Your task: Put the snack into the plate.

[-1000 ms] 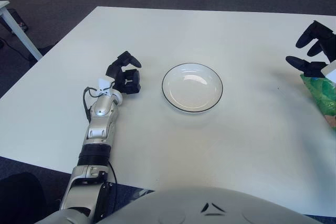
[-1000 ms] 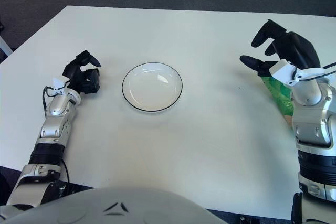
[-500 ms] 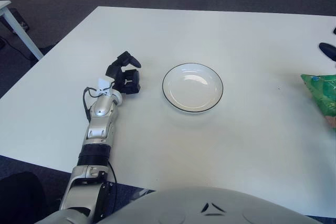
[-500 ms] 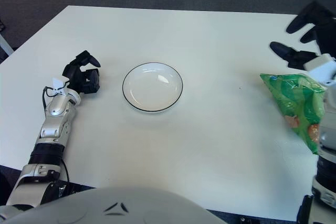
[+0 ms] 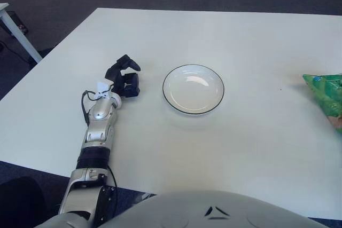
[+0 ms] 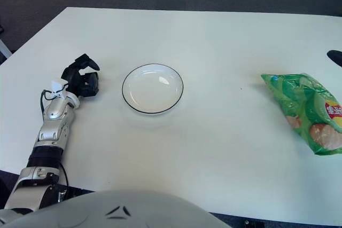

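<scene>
The white bench (image 6: 214, 148) carries everything. A green snack bag (image 6: 308, 111) lies flat near the bench's right edge, well apart from the plate and untouched by either robot hand. The white plate (image 6: 152, 88) with a dark rim stands empty toward the middle of the bench, left of centre. The left robot hand (image 6: 81, 83) shows just beside the plate on its left, fingers curled in, gripping nothing. Of the right robot hand (image 6: 335, 57) only a dark tip shows at the right edge; whether it is spread or closed cannot be told.
</scene>
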Controlling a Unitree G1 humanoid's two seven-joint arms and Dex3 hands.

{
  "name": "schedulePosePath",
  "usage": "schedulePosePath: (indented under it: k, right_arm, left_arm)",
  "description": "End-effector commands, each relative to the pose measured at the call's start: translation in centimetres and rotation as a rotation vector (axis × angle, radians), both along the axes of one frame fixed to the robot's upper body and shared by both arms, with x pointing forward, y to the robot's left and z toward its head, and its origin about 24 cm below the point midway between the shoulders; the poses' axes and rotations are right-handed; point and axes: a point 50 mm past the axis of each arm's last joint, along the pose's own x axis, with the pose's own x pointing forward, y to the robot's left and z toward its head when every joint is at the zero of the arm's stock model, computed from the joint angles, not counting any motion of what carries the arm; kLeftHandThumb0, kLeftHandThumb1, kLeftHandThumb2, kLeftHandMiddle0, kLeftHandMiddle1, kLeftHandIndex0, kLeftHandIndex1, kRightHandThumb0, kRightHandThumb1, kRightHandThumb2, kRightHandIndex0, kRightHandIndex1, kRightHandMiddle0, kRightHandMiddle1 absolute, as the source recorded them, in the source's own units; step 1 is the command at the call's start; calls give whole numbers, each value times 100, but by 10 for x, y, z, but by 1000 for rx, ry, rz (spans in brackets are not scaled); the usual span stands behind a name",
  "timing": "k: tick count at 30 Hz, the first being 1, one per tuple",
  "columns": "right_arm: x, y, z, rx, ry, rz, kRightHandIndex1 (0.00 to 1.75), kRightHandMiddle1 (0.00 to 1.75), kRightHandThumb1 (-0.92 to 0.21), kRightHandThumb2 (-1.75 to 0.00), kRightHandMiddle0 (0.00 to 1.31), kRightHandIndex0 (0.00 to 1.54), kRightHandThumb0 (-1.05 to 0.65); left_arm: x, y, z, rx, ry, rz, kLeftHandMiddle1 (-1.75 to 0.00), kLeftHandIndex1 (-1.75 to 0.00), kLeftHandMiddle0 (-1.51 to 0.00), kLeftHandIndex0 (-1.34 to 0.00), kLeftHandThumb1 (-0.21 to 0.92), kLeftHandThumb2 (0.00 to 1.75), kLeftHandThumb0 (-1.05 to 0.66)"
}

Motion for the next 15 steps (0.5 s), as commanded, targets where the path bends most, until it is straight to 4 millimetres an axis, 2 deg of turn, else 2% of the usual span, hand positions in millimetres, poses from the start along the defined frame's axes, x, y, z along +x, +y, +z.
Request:
schedulePosePath:
  k: [1,6,10,15]
  right_arm:
    - [7,-3,1,-35,99,-65,127,127,-92,-72,0,28,-78]
    - [19,-8,-14,19,150,-97,120,116,-92,-71,0,24,-79]
    - [29,-8,-27,66,148,-46,113,107,-92,-68,0,22,-76]
    - [32,-7,-32,76,126,20,108,101,-92,-64,0,21,-74]
  left_arm:
    - [-35,-4,-59,-74,211,32,-175,-175,-128,-59,35,128,-47]
    - [-35,-4,-60,-70,212,36,-175,-175,-128,-58,35,127,-47]
    - [-35,-2,-60,-69,209,42,-175,-175,-128,-58,35,127,-46]
    - [-36,2,-59,-60,208,53,-175,-175,-128,-59,34,128,-47]
